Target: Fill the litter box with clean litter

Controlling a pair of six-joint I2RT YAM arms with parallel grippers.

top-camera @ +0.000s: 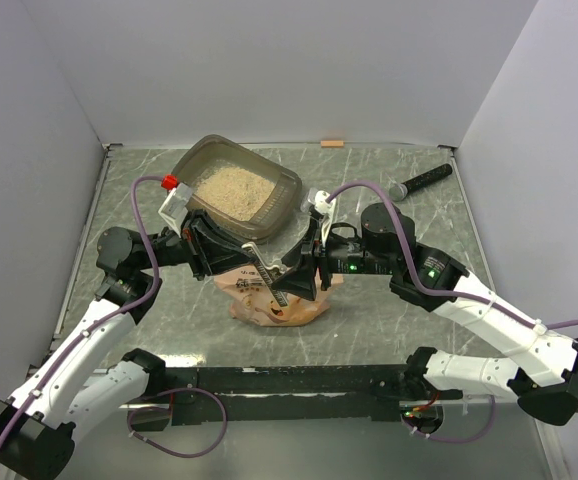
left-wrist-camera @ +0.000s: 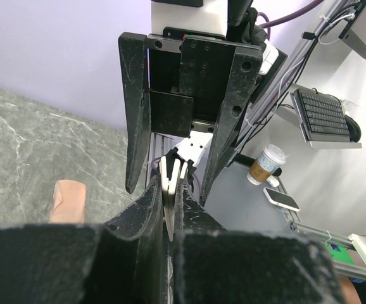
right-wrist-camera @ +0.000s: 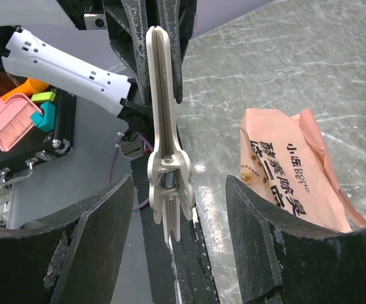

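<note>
Litter box: the rectangular grey-brown translucent plastic litter box point(top-camera: 287, 193) with rounded corners sits at upper centre of the top view, turned at an angle on the grey-green marbled table point(top-camera: 499, 240).
Litter: fine beige-tan litter point(top-camera: 231, 186) covers the floor of the litter box.
Pouch: the crinkly orange-pink plastic pouch point(right-wrist-camera: 290, 171) with dark characters lies on the table at lower centre of the top view, nearer the arm bases than the litter box. There the two grippers overlap its upper part, and I cannot tell how high above it they stand.
Clip: a long beige plastic spring clip point(right-wrist-camera: 164, 126) runs top to bottom through the centre of the right wrist view, left of the pouch and not touching it.
Left gripper: the left gripper point(left-wrist-camera: 168, 190) has its black fingers pressed narrow on the thin flat end of the clip, at bottom centre of its own view.
Right gripper: the right gripper point(right-wrist-camera: 178, 183) stands wide, one finger on each side of the clip's spring end, with a gap on both sides.
Stick: a black microphone-like stick point(top-camera: 419, 182) lies at upper right of the top view, right of the litter box and apart from it.
Block: a small tan block point(top-camera: 331, 143) lies at the foot of the back wall.
</note>
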